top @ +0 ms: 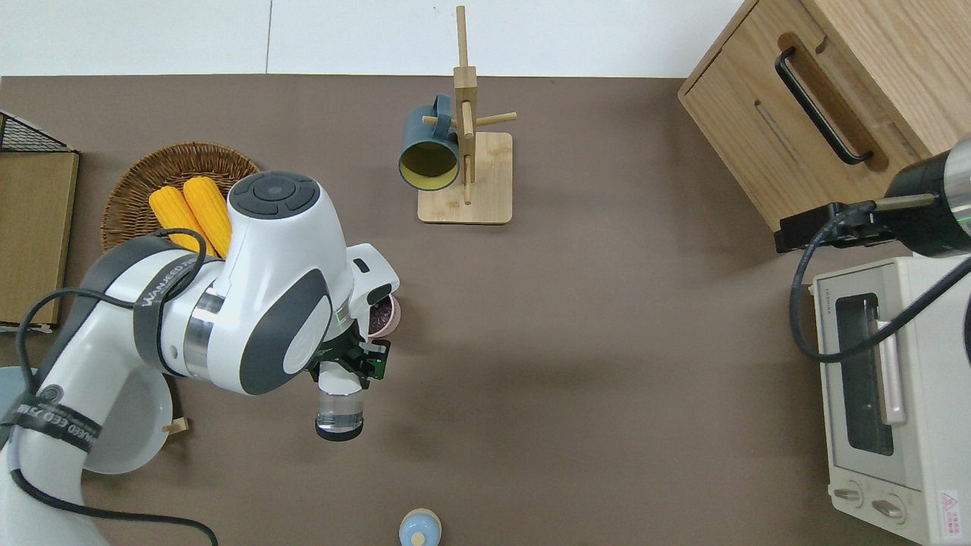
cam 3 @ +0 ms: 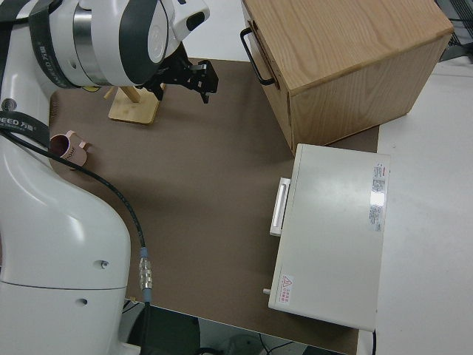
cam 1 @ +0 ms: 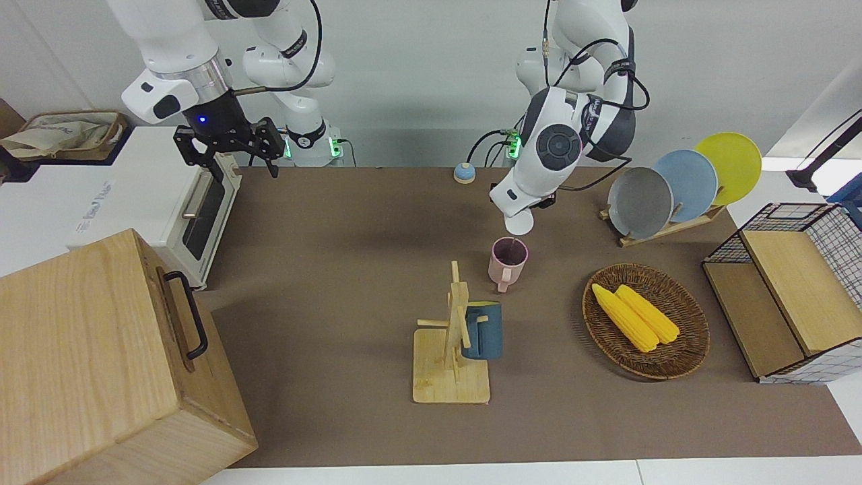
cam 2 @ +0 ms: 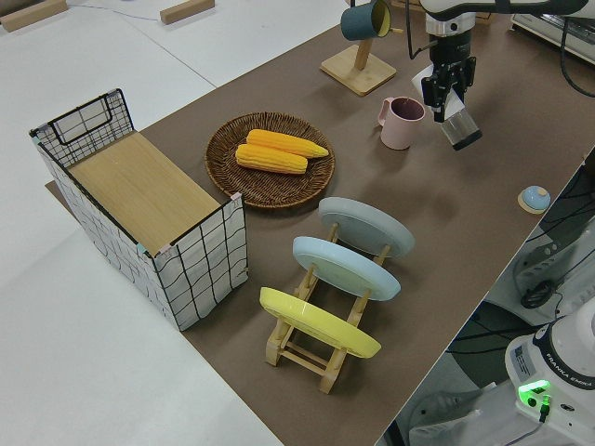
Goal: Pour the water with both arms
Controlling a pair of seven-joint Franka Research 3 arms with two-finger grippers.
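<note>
My left gripper (top: 350,362) is shut on a clear container (top: 338,409) with a black base, also in the left side view (cam 2: 459,128). It holds the container tilted, base toward the robots, its white mouth end (cam 1: 518,221) just above a pink mug (cam 1: 508,259) that stands on the brown mat. The mug also shows in the overhead view (top: 384,317) and the left side view (cam 2: 403,123). The water barely shows; a faint thin line (cam 1: 514,241) runs from the mouth into the mug. My right gripper (cam 1: 229,145) is open and empty; that arm is parked.
A wooden mug tree (cam 1: 452,337) holding a blue mug (cam 1: 483,330) stands farther from the robots than the pink mug. Also here: a wicker basket (cam 1: 687,337) of corn, a plate rack (cam 1: 673,185), a wire crate (cam 1: 788,289), a wooden box (cam 1: 101,364), a toaster oven (cam 1: 168,202), a small blue bell (cam 1: 463,173).
</note>
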